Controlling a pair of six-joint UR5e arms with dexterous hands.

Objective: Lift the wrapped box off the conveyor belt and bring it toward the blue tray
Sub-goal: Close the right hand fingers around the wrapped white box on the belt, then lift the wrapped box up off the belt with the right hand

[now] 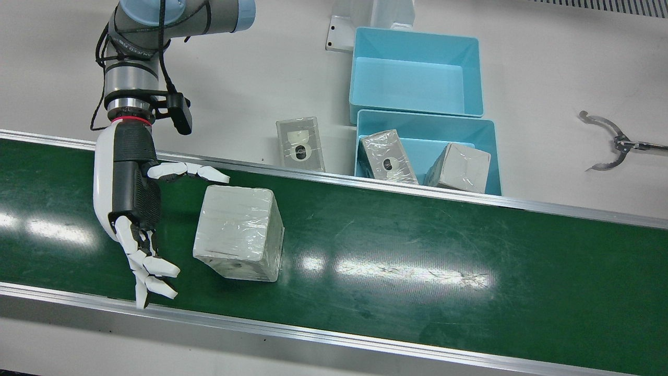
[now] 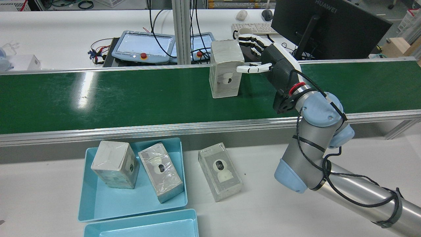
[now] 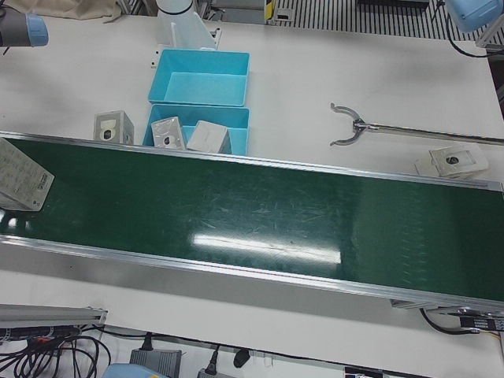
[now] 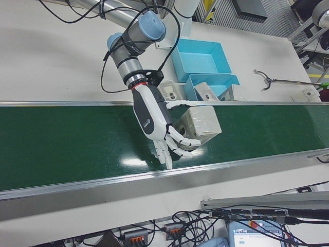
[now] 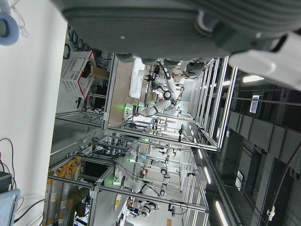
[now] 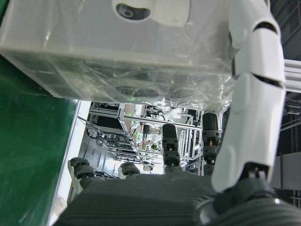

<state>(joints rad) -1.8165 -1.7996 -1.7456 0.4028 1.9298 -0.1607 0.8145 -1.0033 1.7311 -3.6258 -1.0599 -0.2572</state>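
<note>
Right hand (image 1: 133, 201) spread beside one wrapped box (image 1: 238, 232) standing on the green belt (image 1: 417, 250), holding nothing.

Front view: one box on the belt, the hand's fingers (image 1: 151, 271) splayed just left of it with the thumb reaching over its far edge; whether they touch it is unclear. Two blue trays (image 1: 417, 36) sit on the worktop (image 1: 250, 78) beyond the belt; the nearer tray (image 1: 490, 151) holds two wrapped boxes, and one more box (image 1: 299, 143) lies on the worktop just left of it. One grabber tool (image 1: 610, 141) lies far right.
Rear view: the box stands upright on the belt, the hand open at its right side; two trays, two boxes in one, one beside it.
Left-front view: a fifth box (image 3: 453, 161) lies on the worktop, far right.
Left hand view: only the hand's (image 5: 188, 28) underside shows; I cannot tell its state.
</note>
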